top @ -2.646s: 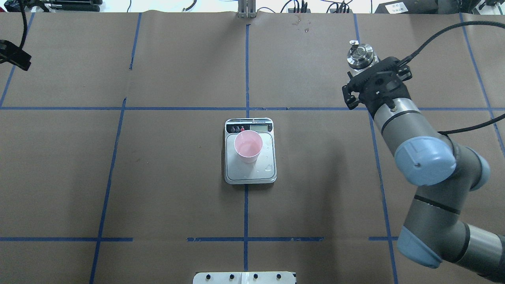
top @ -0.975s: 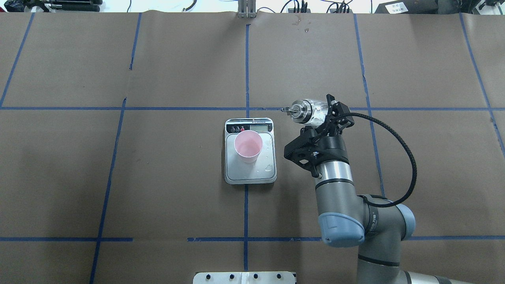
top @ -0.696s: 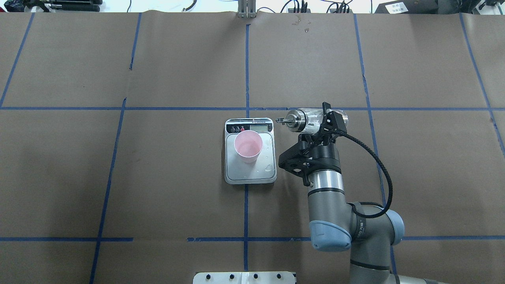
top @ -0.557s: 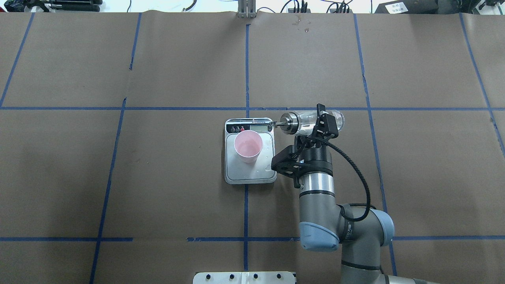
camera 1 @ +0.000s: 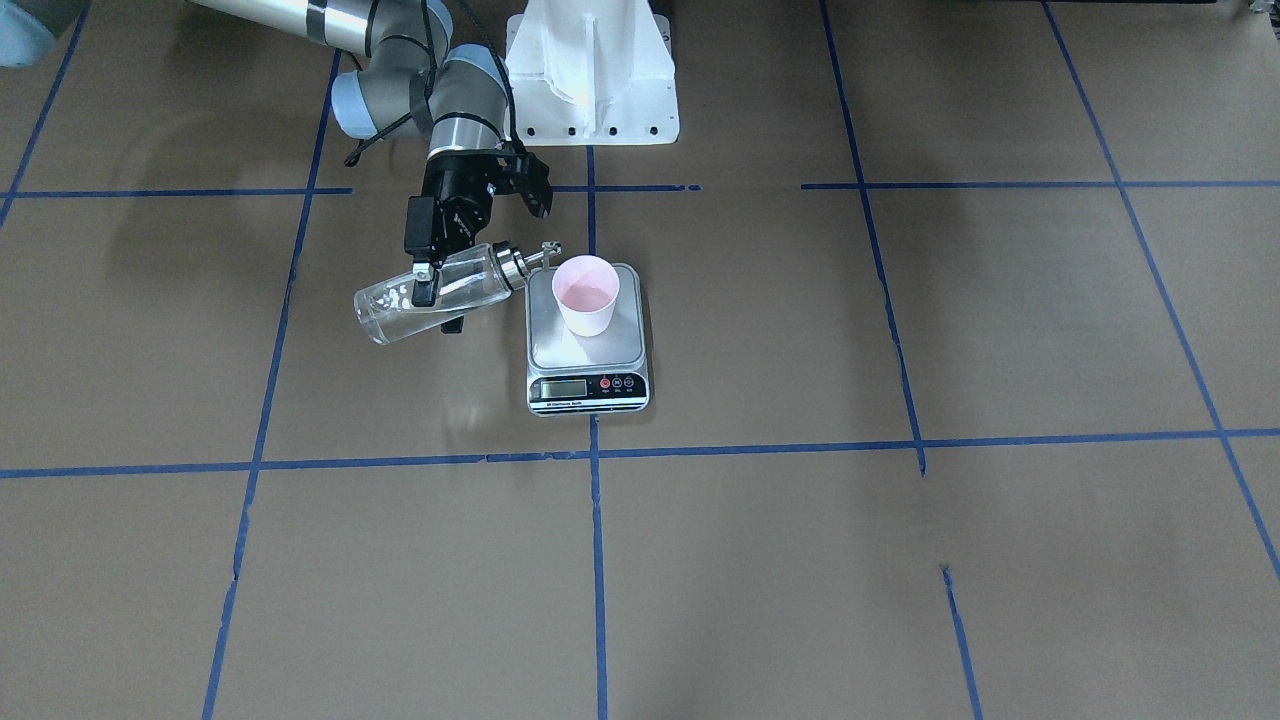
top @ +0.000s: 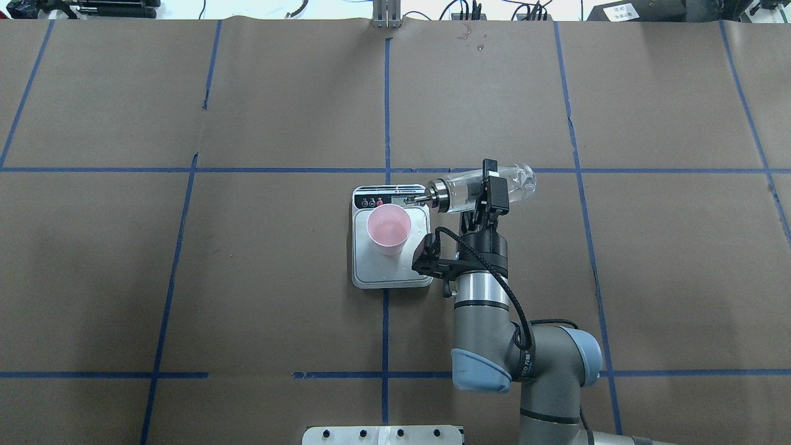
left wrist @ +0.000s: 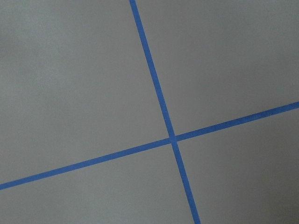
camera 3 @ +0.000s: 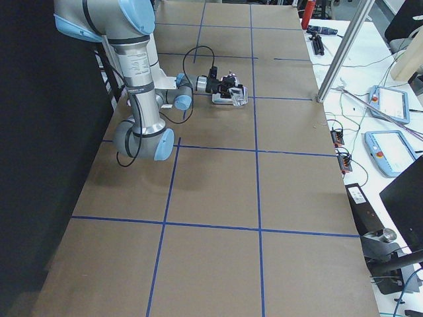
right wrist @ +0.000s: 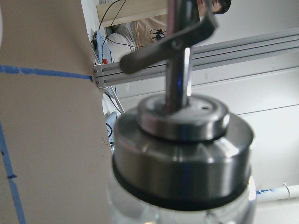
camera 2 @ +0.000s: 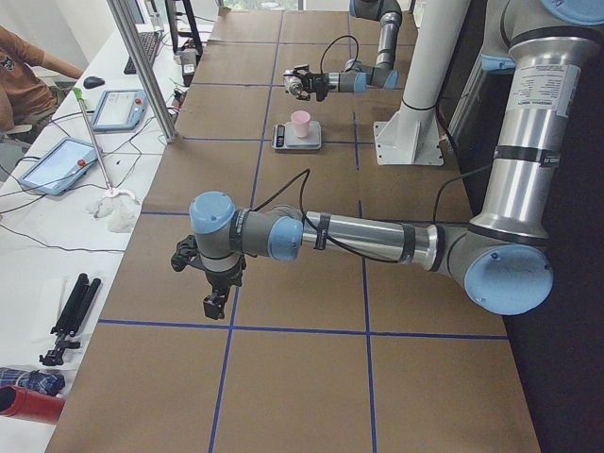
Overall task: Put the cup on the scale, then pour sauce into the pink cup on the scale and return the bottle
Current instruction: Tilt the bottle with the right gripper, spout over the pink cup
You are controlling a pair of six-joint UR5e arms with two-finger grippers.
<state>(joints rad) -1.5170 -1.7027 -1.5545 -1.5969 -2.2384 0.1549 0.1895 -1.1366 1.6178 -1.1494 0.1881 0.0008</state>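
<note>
The pink cup (top: 389, 229) stands on the scale (top: 392, 277), also seen in the front view as cup (camera 1: 586, 293) on scale (camera 1: 588, 391). My right gripper (top: 487, 191) is shut on the clear glass bottle (top: 510, 182), held nearly level just right of the scale. Its silver spout (top: 425, 198) points at the cup and hangs over the scale's display corner, close to the cup's rim. I see no stream. The cap (right wrist: 182, 154) fills the right wrist view. My left gripper (camera 2: 215, 302) shows only in the left side view, high over the paper; I cannot tell whether it is open or shut.
Water drops lie on the scale's platform (top: 421, 262). The white robot base (camera 1: 590, 70) stands behind the scale. Brown paper with blue tape lines (left wrist: 170, 137) covers the table. Tablets and cables (camera 2: 57, 160) lie beyond the far table edge.
My right arm carried the bottle from the table's far right to beside the scale and tipped it from upright to nearly level, spout towards the cup. A dark part at the left edge left view.
</note>
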